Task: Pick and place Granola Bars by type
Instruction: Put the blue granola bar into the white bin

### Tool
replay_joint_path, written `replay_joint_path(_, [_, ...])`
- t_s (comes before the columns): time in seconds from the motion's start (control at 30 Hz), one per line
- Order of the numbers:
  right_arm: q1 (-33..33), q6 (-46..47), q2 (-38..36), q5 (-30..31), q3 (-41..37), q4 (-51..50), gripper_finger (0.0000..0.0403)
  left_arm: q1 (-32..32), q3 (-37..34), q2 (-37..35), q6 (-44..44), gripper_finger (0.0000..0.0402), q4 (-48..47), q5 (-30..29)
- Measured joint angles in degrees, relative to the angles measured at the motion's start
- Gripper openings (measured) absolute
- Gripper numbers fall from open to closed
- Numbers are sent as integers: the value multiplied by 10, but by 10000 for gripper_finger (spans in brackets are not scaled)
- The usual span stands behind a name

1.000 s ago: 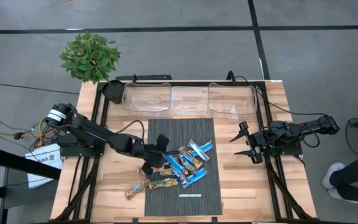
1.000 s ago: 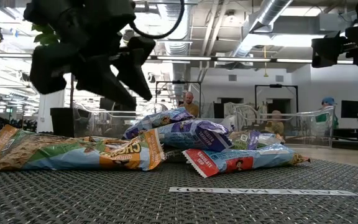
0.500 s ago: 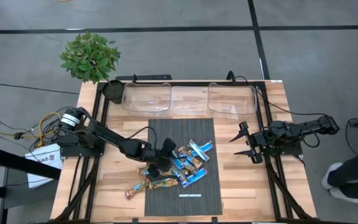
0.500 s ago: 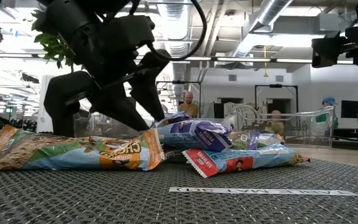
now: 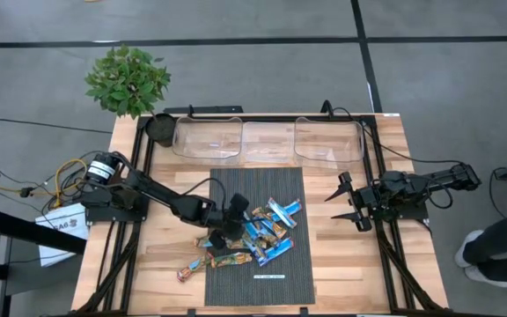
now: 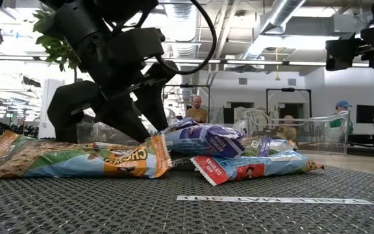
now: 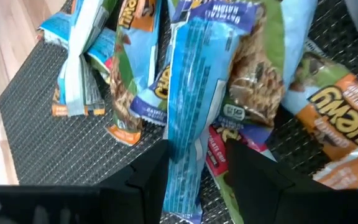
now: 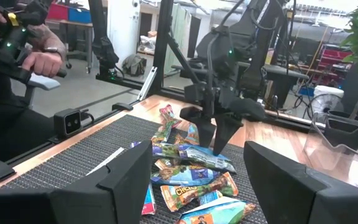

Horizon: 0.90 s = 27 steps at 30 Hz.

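Note:
The granola bars (image 5: 258,231) lie in a loose heap on the dark mesh mat (image 5: 258,185): bright blue ones, tan ones with blue ends and blue-and-orange ones; a few lie apart at the mat's near left (image 5: 202,262). My left gripper (image 5: 229,227) is down at the heap's left end, pointing down and open. Its fingers (image 7: 145,177) stand on either side of a long bright blue bar (image 7: 194,106), as the low view (image 6: 149,130) also shows. My right gripper (image 5: 331,208) waits open and empty at the table's right, above bare wood. My left gripper comes at the bright blue bar from above, its fingers lying across the bar near one end (image 7: 188,186). The bar lies on top of other bars in the heap. I cannot tell whether the fingers touch it.
Three clear bins (image 5: 208,139) (image 5: 268,141) (image 5: 328,141) stand in a row at the far edge, with a black cup (image 5: 159,128) and a plant (image 5: 128,79) to their left. A thin white strip (image 5: 269,276) lies near the mat's front. People show in the room behind.
My left gripper has gone toward the table's right and down, from beside the heap onto its left end, and now stands astride the bright blue bar. The bars have kept their places.

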Motion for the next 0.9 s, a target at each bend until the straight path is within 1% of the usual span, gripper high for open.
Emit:
replay_joint_path(0.27, [0, 0, 0, 0, 0, 0, 249, 14, 0, 1, 9, 153, 10, -12])
replay_joint_path(0.5, [0, 0, 0, 0, 0, 1, 249, 18, 0, 46, 17, 153, 87, 3])
replay_joint_path(0.7, [0, 0, 0, 0, 0, 0, 249, 17, 6, 55, 29, 153, 88, -12])
replay_joint_path(0.9, [0, 0, 0, 0, 0, 0, 249, 18, 7, 55, 26, 153, 88, -12])
